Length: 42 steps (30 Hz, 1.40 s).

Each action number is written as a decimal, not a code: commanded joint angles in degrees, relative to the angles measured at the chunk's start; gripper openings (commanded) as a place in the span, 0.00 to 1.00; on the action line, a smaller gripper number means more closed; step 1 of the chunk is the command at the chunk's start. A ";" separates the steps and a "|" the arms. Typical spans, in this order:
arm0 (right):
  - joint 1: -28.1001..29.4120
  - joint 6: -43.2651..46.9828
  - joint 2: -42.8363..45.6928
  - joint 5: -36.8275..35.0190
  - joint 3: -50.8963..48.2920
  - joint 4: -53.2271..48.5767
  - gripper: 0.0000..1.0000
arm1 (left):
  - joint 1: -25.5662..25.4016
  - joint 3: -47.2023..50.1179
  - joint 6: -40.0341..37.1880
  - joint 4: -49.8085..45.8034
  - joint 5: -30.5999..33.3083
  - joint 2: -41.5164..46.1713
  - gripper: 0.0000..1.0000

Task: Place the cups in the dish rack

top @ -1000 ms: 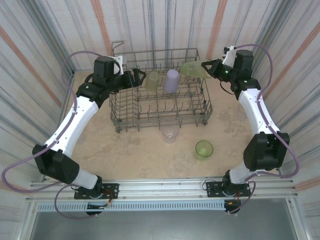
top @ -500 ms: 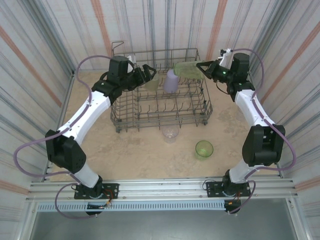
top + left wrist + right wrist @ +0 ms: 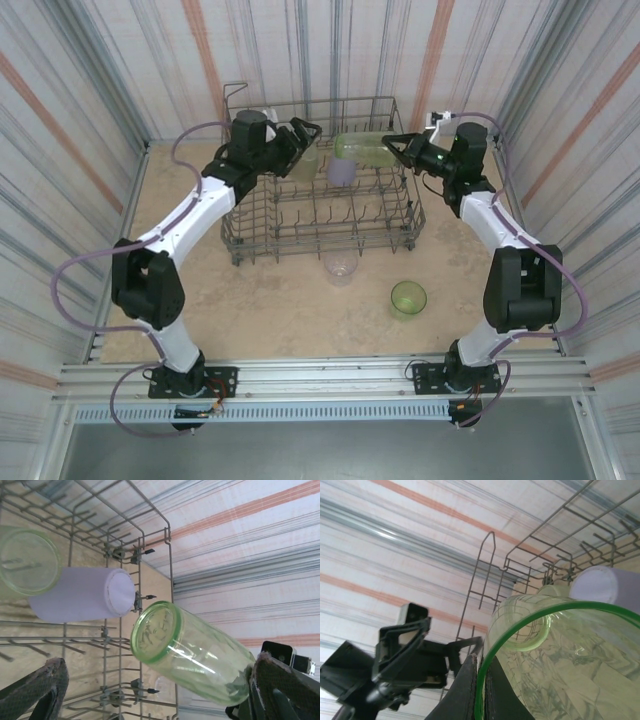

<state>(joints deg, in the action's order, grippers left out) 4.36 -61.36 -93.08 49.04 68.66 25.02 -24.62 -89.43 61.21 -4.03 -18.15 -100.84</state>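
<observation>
- I see the right gripper (image 3: 393,147) clamped on the rim of the held yellow-green cup (image 3: 362,147). In the right wrist view one finger (image 3: 468,686) sits outside the cup wall and the other inside it.
- The held yellow-green cup (image 3: 560,660) lies on its side in the air above the far right part of the dish rack (image 3: 320,205), with its base pointing toward the left arm. I cannot tell whether it touches the wires.
- From the left wrist camera, the held yellow-green cup (image 3: 195,650) has its closed base turned toward the lens, just beside the lavender cup (image 3: 80,600).
- My left gripper (image 3: 303,135) has its jaws spread wide with nothing between them. It hangs over the far left part of the rack.
- The lavender cup (image 3: 342,170) stands base-up among the tines in the far row, near the middle of the rack.
- The racked yellow-green cup (image 3: 305,162) stands base-up just left of the lavender one, close under the left gripper.
- The clear cup (image 3: 340,267) stands on the table (image 3: 250,300), just in front of the rack's near edge.
- The green cup (image 3: 408,298) stands mouth-up on the table, to the right of the clear cup and nearer the arm bases.
</observation>
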 commanded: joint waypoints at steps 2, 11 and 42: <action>1.10 -3.11 2.55 0.23 -1.26 8.89 0.00 | -0.25 -2.84 6.40 5.29 -4.93 -3.52 0.99; 2.40 -9.84 2.21 -1.64 -4.01 20.19 0.00 | -0.33 -2.35 10.68 9.60 -5.81 -5.06 0.99; 5.23 -15.37 -1.17 -3.04 -5.48 30.71 0.00 | -0.33 -2.59 18.23 19.93 -8.66 -8.85 0.57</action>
<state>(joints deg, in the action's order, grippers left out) 8.99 -76.07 -93.91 46.30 62.65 50.28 -24.40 -90.85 80.14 15.44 -25.56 -108.68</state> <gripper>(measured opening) 0.071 0.654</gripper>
